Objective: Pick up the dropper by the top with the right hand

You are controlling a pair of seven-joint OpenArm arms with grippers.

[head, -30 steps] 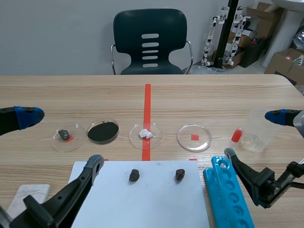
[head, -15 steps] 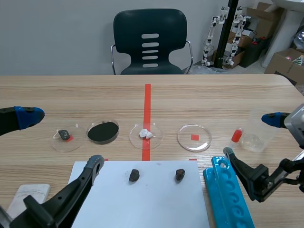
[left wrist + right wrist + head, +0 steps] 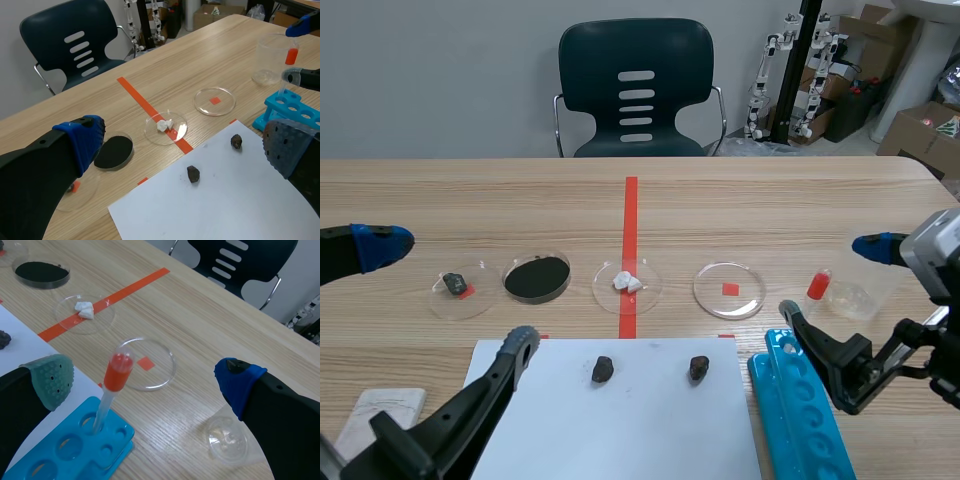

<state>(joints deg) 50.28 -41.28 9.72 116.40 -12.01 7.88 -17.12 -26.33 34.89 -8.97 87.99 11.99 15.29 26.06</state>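
Scene view: I read this as the approach step, no grasp yet. The right gripper [image 3: 827, 279] is spread wide, with one finger on each side of the dropper [image 3: 817, 285]. The dropper stands upright in the far end of the blue rack [image 3: 800, 410], red bulb on top. The clear cup [image 3: 865, 285] sits just beside it, under the blue-tipped finger. The left gripper [image 3: 450, 295] is also spread wide and holds nothing, parked over the dishes well away from the dropper.

Left wrist view: this confirms the dropper is upright in the rack, with the right arm's fingers flanking the bulb and apart from it. Two dark rocks [image 3: 193, 173] lie on the white paper [image 3: 215, 200], clear of the approach.

Right wrist view: the bulb sits between my fingers, nearer the grey-green pad [image 3: 50, 380] than the blue one. My call for the next move is to centre on the bulb, close gently on it, not on the tube, then lift straight up so the rack doesn't drag. The cup is the main clip risk. The empty dish [image 3: 150, 365] lies just ahead of the bulb.
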